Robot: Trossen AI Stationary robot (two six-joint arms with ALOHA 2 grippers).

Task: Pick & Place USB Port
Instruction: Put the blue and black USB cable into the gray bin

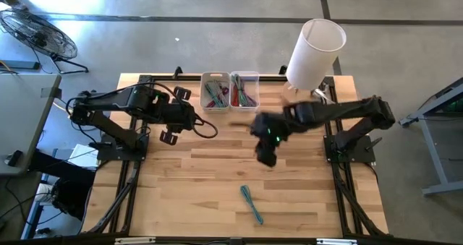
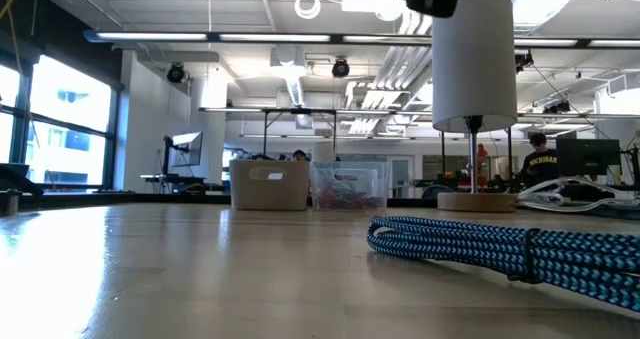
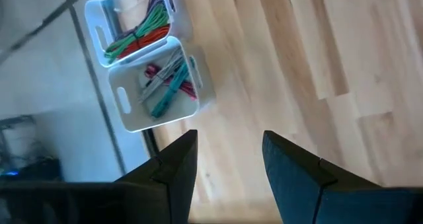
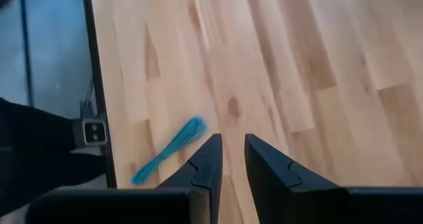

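The USB cable (image 1: 251,204), a blue braided bundle, lies flat on the wooden table near its front edge; it also shows in the low view (image 2: 500,244) and in the right wrist view (image 4: 168,151). My right gripper (image 1: 266,155) hangs above the table's middle, clear of the cable. Its fingers (image 4: 232,141) stand a narrow gap apart with only bare wood between them. My left gripper (image 1: 171,135) waits at the left, raised, its fingers (image 3: 228,138) partly open and empty.
Two small white bins (image 1: 215,92) (image 1: 245,90) holding coloured cables stand side by side at the table's far edge. A white cylinder lamp (image 1: 315,53) stands at the far right corner. Bare wood lies between the bins and the cable.
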